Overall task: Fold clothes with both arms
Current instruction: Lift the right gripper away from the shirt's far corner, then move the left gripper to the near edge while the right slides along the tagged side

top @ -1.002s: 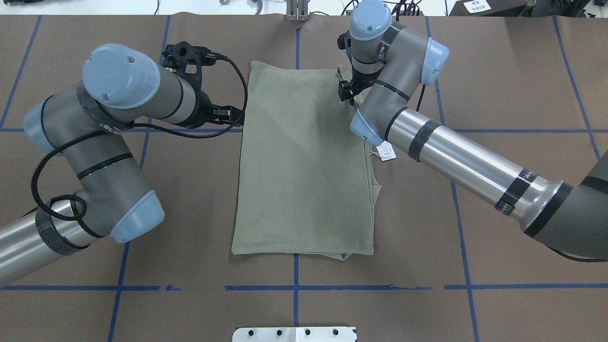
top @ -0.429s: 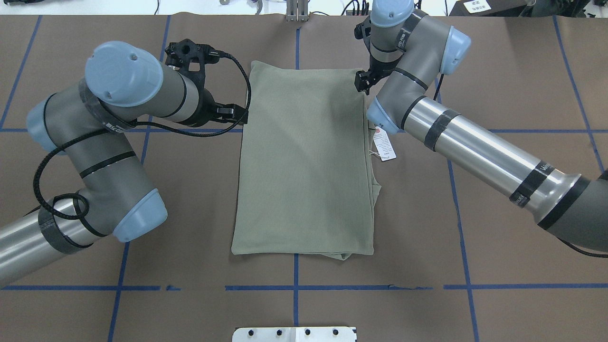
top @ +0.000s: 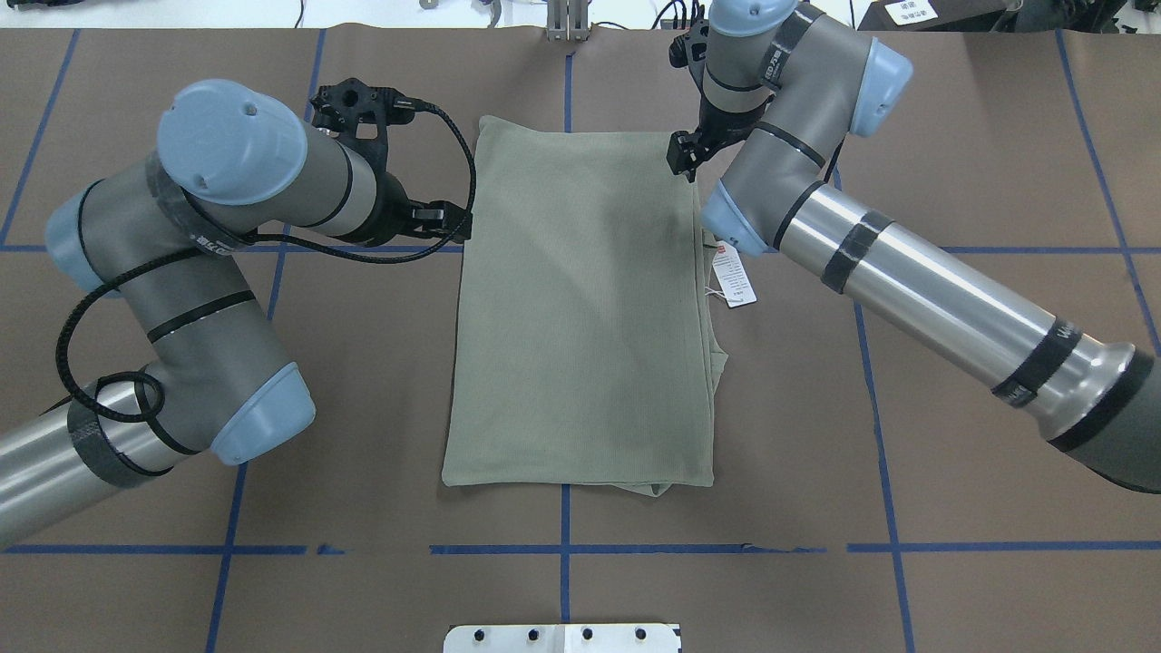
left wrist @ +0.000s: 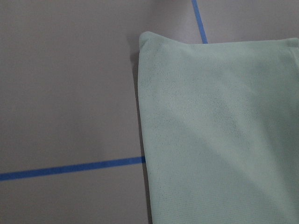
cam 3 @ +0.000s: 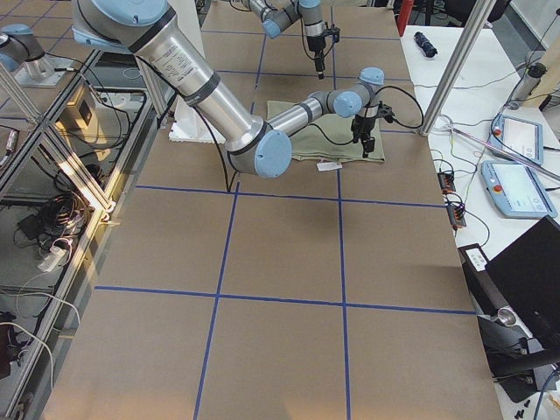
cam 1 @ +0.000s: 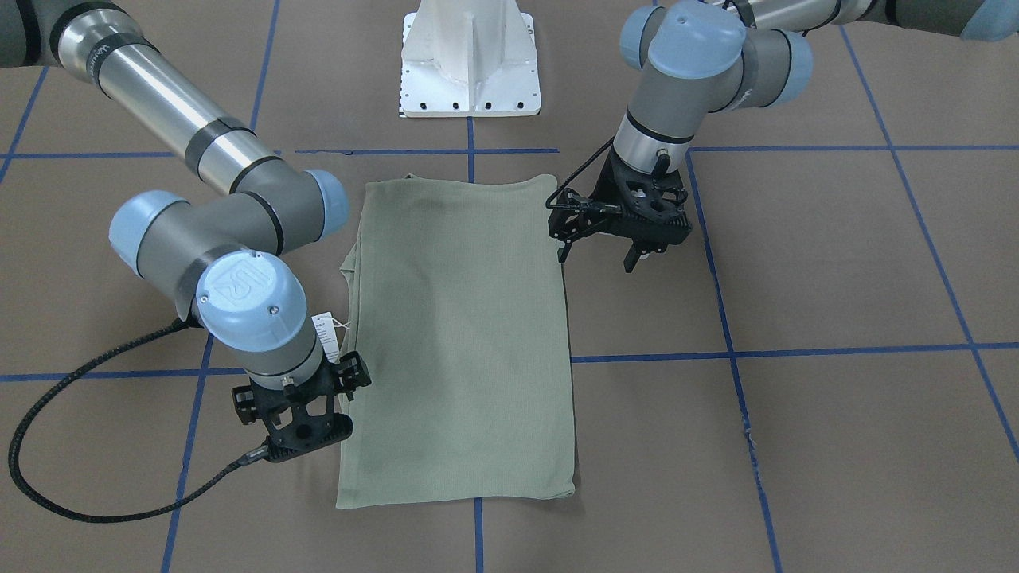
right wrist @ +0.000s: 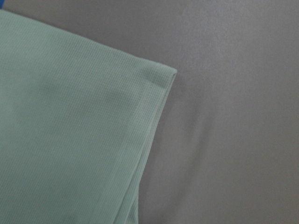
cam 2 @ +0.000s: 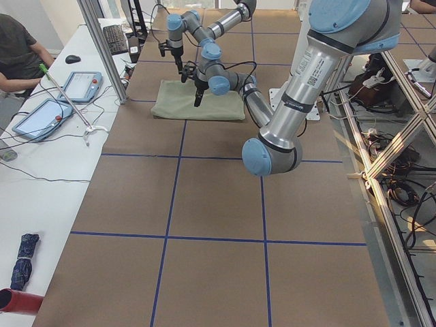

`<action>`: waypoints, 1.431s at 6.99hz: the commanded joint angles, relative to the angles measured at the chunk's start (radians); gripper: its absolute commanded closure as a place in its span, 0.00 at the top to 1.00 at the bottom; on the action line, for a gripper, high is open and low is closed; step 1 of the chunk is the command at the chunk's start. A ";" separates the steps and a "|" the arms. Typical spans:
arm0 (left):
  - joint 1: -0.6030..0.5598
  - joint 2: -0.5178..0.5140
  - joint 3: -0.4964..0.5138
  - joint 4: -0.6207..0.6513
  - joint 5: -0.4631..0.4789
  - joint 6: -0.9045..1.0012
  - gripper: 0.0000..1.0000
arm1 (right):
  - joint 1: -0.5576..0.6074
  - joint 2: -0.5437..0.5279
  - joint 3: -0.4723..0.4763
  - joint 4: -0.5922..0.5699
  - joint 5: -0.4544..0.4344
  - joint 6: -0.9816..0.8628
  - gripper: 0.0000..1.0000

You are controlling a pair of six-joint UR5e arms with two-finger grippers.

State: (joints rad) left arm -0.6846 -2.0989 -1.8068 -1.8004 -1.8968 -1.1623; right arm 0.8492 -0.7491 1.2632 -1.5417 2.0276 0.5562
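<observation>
The sage-green shirt [top: 580, 308] lies folded into a long flat rectangle in the middle of the table, also seen in the front view [cam 1: 462, 342]. Its white hang tag [top: 735, 277] sticks out along the right edge. My left gripper [top: 449, 220] hovers beside the shirt's left edge near the far end, its fingers [cam 1: 564, 253] apart and empty. My right gripper [top: 682, 156] hangs over the far right corner, open with nothing in it [cam 1: 298, 398]. The wrist views show only shirt corners [left wrist: 210, 126] [right wrist: 74, 140] on the brown mat, with no fingers in sight.
Brown mat with blue tape grid lines [top: 562, 549] covers the table. The white pedestal base [cam 1: 470, 72] stands behind the shirt's near end. A side table with tablets [cam 2: 41, 116] and a seated person [cam 2: 17, 54] lies beyond the far edge.
The right arm rose a little and shifted slightly, staying over the shirt's far right corner. A fabric flap raised at that corner now lies flat. The left arm barely shifted.
</observation>
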 commanded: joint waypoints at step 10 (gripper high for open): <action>0.405 0.143 -0.022 -0.143 0.249 -0.645 0.98 | -0.167 -0.343 0.642 -0.080 0.059 0.490 1.00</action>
State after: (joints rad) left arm -0.2803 -1.9571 -1.8349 -1.9460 -1.6482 -1.8070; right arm 0.6835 -1.0934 1.9050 -1.6214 2.0865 1.0435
